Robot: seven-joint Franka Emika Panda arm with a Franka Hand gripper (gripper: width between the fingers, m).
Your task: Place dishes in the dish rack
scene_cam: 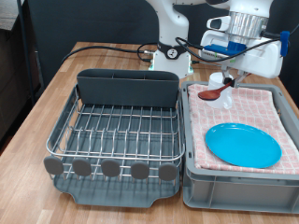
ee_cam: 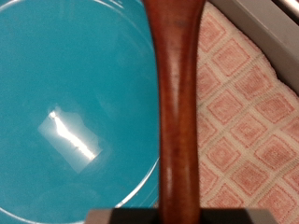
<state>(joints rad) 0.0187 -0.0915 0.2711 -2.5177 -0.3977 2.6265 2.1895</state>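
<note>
My gripper (scene_cam: 227,82) is shut on the reddish-brown wooden spoon (scene_cam: 213,92) and holds it above the far edge of the grey bin, its bowl pointing towards the exterior view's left. In the wrist view the spoon's handle (ee_cam: 177,103) runs out from between my fingers over the bright-blue plate (ee_cam: 65,103). The plate (scene_cam: 242,145) lies flat on the checked cloth (scene_cam: 271,105) in the bin. The silver wire dish rack (scene_cam: 117,126) with its tall grey cutlery holder (scene_cam: 126,89) stands at the exterior view's left with nothing in it. The white mug stands on the cloth in the bin.
The grey bin (scene_cam: 234,182) stands right beside the rack's tray on the wooden table (scene_cam: 56,89). Black cables (scene_cam: 112,49) lie behind the rack. The robot's base (scene_cam: 173,51) stands at the table's far side.
</note>
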